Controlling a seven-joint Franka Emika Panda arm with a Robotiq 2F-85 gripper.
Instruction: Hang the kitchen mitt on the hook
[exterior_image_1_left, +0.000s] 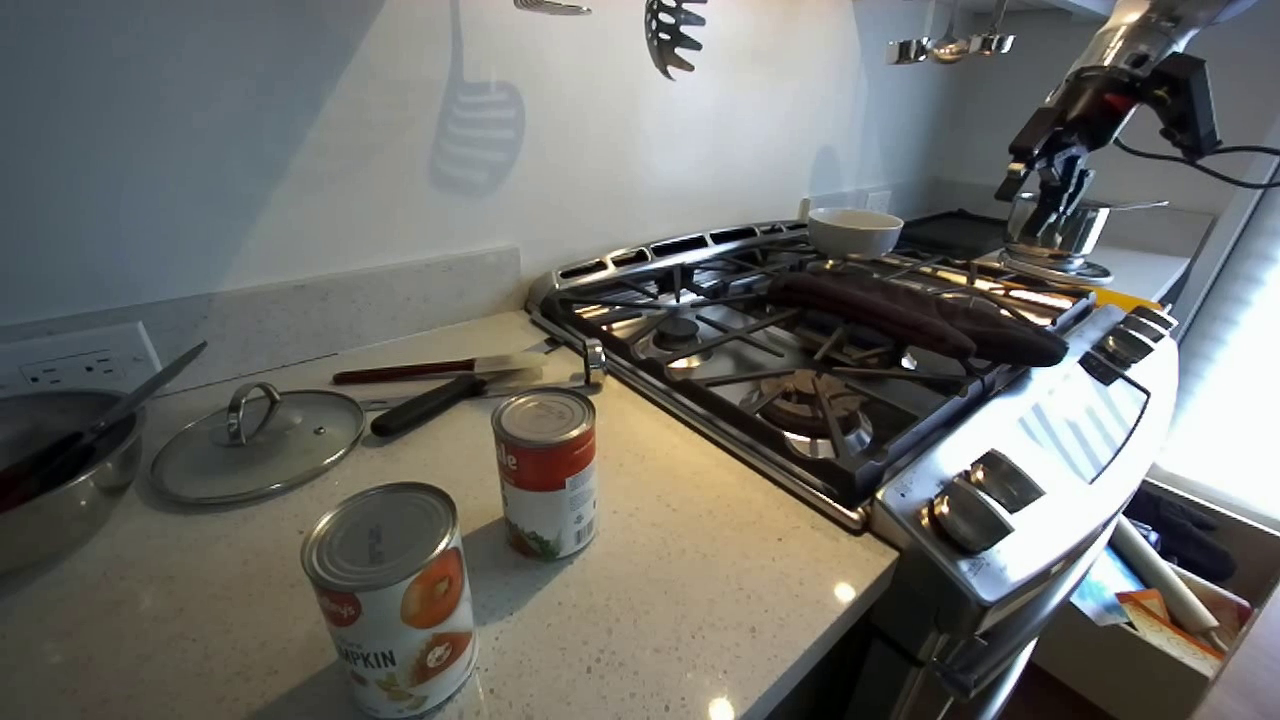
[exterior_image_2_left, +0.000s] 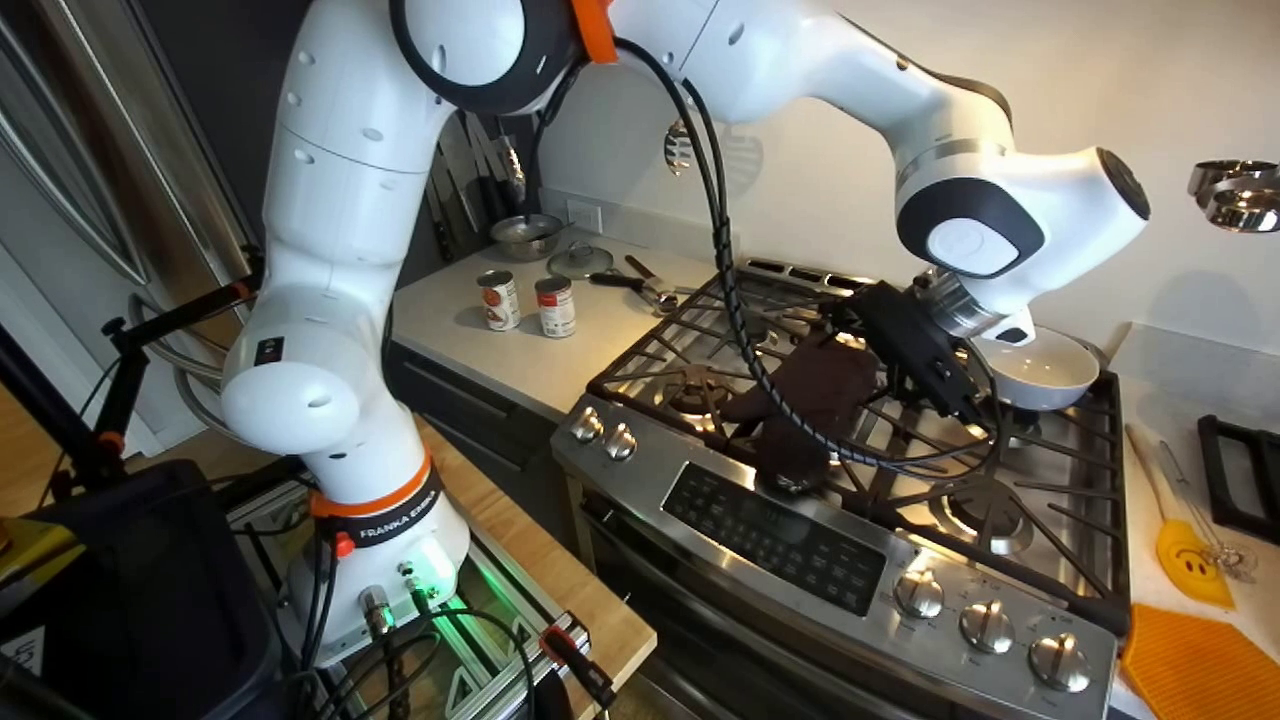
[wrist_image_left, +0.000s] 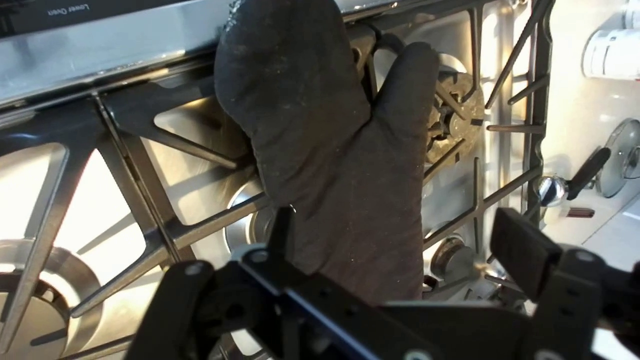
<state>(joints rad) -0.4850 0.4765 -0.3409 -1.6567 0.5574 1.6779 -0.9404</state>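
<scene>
The kitchen mitt is dark brown and lies flat across the stove grates, with its rounded end over the front edge by the control panel. It also shows in an exterior view, partly behind the arm's cable, and in the wrist view, where its cuff is hidden by the gripper. My gripper is open and empty, its fingers wide apart above the cuff end. In an exterior view my gripper hangs in the air over the stove, apart from the mitt. I cannot make out the hook in any view.
A white bowl stands at the stove's back. Metal cups and a dark pronged utensil hang along the wall. A pot stands beyond the stove. Two cans, a glass lid and knives are on the counter.
</scene>
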